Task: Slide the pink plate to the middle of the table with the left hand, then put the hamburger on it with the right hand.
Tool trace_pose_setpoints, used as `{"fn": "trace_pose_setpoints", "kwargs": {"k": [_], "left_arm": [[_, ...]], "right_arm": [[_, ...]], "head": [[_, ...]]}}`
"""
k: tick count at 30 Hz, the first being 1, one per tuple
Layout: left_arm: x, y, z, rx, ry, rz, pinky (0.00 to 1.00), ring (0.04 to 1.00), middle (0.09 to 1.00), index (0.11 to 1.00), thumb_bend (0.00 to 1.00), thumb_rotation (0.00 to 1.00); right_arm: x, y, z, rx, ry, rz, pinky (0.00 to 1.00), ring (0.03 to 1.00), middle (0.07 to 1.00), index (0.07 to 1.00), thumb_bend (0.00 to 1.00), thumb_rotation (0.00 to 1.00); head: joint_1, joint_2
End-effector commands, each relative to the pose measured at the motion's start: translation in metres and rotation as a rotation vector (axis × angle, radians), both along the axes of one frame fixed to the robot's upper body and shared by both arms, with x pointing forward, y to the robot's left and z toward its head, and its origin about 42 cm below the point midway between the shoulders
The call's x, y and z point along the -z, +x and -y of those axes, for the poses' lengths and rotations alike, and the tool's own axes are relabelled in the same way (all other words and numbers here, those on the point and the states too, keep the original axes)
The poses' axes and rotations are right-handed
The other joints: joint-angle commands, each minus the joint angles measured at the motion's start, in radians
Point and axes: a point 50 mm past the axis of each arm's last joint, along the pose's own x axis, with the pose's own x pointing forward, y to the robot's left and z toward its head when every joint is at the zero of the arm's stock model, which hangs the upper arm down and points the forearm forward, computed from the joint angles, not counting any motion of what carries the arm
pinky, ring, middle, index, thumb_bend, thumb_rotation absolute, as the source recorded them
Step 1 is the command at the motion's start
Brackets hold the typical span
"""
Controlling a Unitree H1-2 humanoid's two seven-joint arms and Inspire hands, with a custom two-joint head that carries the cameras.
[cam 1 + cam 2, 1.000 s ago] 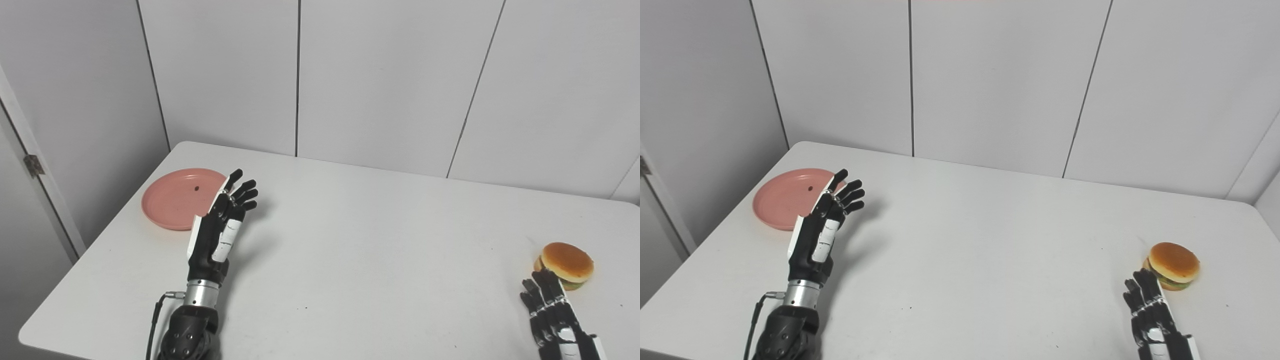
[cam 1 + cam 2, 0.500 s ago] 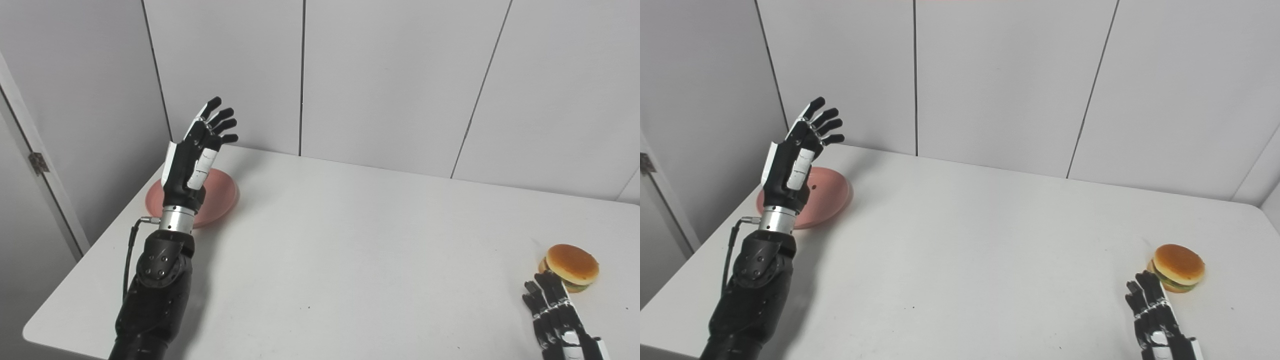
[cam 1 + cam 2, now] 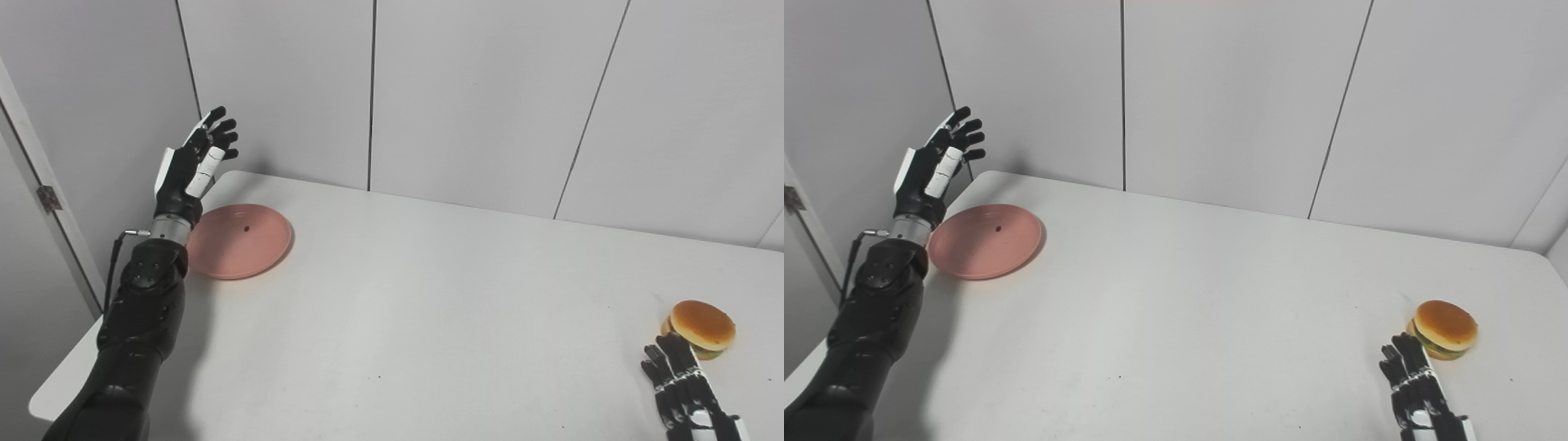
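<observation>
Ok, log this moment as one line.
left robot hand: open, raised beyond pink plate | plate: far-left, not centred | right robot hand: open beside hamburger

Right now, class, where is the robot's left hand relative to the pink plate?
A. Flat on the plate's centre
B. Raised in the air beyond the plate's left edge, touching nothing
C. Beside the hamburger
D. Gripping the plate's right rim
B: the left hand is lifted, fingers apart, clear of the pink plate on the table.

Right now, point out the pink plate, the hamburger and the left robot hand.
pink plate (image 3: 245, 248): left eye view, bare inner surface near the centre.
hamburger (image 3: 702, 318): left eye view, top bun.
left robot hand (image 3: 190, 168): left eye view, back of the raised hand, fingers apart.
</observation>
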Motion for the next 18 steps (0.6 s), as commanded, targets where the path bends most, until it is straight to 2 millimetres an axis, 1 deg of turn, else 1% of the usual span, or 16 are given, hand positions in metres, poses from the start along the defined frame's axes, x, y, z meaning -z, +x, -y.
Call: {"fn": "trace_pose_setpoints", "kwargs": {"k": [1, 3, 6, 10, 15, 18], "left_arm": [[-0.083, 0.02, -0.027, -0.001, 0.037, 0.217, 0.81, 0.866, 0.88, 0.887, 1.0, 0.79], [-0.081, 0.021, -0.035, -0.014, 0.004, 0.206, 0.81, 0.872, 0.89, 0.892, 1.0, 0.77], [-0.077, 0.02, -0.044, -0.036, -0.037, 0.191, 0.8, 0.879, 0.894, 0.89, 1.0, 0.78], [-0.065, 0.016, -0.054, -0.067, -0.085, 0.168, 0.79, 0.895, 0.907, 0.91, 0.98, 0.8], [-0.047, 0.01, -0.064, -0.113, -0.136, 0.122, 0.82, 0.912, 0.916, 0.915, 0.98, 0.81], [-0.037, 0.006, -0.069, -0.129, -0.15, 0.094, 0.83, 0.911, 0.915, 0.92, 0.95, 0.8]], "right_arm": [[0.041, 0.008, 0.03, 0.087, -0.028, -0.217, 0.96, 0.941, 0.948, 0.926, 0.9, 0.79], [0.041, 0.008, 0.03, 0.087, -0.03, -0.218, 0.96, 0.94, 0.947, 0.926, 0.91, 0.79], [0.041, 0.008, 0.03, 0.085, -0.033, -0.218, 0.96, 0.941, 0.948, 0.929, 0.9, 0.79], [0.041, 0.008, 0.03, 0.08, -0.023, -0.218, 0.98, 0.946, 0.952, 0.927, 0.9, 0.78], [0.042, 0.008, 0.03, 0.079, -0.037, -0.218, 0.97, 0.944, 0.949, 0.927, 0.9, 0.78], [0.042, 0.008, 0.029, 0.08, -0.034, -0.22, 0.97, 0.947, 0.95, 0.927, 0.89, 0.79]], "head": [[-0.001, 0.002], [-0.001, 0.002], [-0.001, 0.002], [-0.001, 0.002], [-0.001, 0.002], [-0.003, 0.005]]}}
